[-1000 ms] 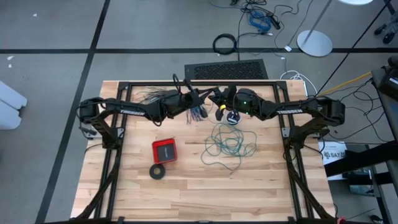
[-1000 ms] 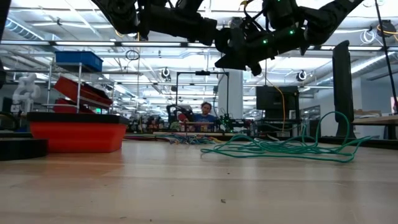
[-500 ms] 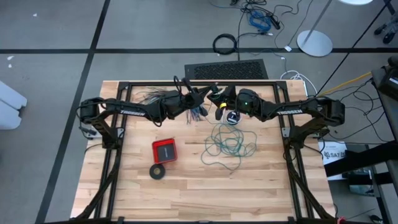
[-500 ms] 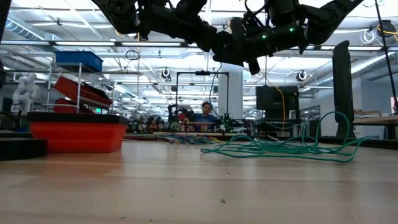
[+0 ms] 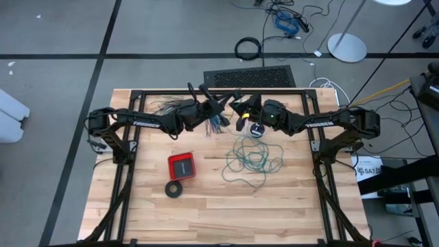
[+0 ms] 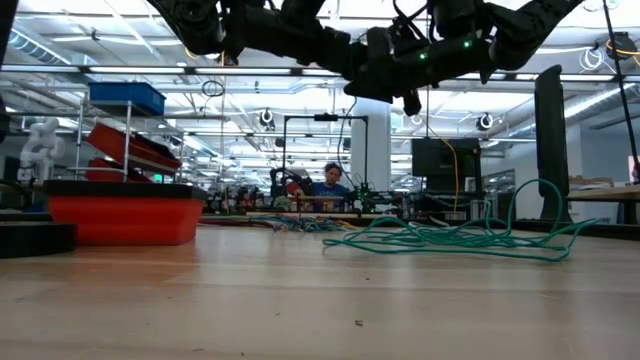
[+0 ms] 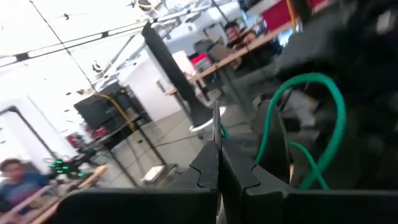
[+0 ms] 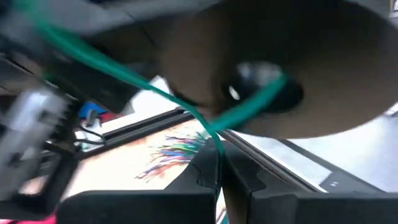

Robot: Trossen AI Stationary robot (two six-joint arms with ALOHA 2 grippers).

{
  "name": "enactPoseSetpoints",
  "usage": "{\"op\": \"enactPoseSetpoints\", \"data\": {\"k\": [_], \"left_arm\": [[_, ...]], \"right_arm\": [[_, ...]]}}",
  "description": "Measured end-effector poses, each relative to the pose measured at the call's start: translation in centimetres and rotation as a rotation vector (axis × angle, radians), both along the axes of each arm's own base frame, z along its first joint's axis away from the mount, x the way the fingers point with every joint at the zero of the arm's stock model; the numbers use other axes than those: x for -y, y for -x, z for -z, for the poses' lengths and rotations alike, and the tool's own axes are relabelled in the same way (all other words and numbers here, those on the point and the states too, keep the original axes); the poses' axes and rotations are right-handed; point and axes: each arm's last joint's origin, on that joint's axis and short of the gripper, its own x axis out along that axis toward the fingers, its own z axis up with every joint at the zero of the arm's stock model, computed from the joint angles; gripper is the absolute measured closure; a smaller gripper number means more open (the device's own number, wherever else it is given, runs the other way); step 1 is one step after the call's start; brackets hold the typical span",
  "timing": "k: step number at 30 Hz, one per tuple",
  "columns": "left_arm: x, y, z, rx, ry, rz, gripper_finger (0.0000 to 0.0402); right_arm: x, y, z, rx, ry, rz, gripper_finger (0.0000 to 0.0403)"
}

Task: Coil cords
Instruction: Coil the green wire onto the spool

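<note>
Starting near: the green wire (image 5: 252,159) lies loose at table centre, uncoiled. Farther back, raised, the left gripper (image 5: 221,104) and right gripper (image 5: 238,107) meet, each pinching a wire strand; next comes winding loops

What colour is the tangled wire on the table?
Teal-green. The tangled wire shows best in the high view, lying loose on the wooden table.

the table (image 5: 206,213) is pale, planked wood with a smooth matt face. the teal-green wire (image 5: 252,159) looks plastic-sheathed and slightly glossy. the red box (image 5: 182,166) seems smooth plastic, and the black ring (image 5: 174,189) is matt. the arms' frame (image 5: 123,180) looks like black matt metal.
</note>
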Motion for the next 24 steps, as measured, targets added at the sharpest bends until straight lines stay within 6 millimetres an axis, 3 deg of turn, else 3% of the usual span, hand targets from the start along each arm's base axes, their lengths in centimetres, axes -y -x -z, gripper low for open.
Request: {"op": "enactPoseSetpoints", "data": {"k": [13, 24], "left_arm": [[0.1, 0.0, -0.3, 0.064, 0.048, 0.038, 0.0402], [-0.1, -0.1, 1.0, -0.138, -0.029, -0.028, 0.0402]], "right_arm": [[-0.4, 0.0, 0.6, -0.093, 0.052, 0.047, 0.0403], [-1.7, -0.3, 0.6, -0.110, 0.059, -0.005, 0.0403]]}}
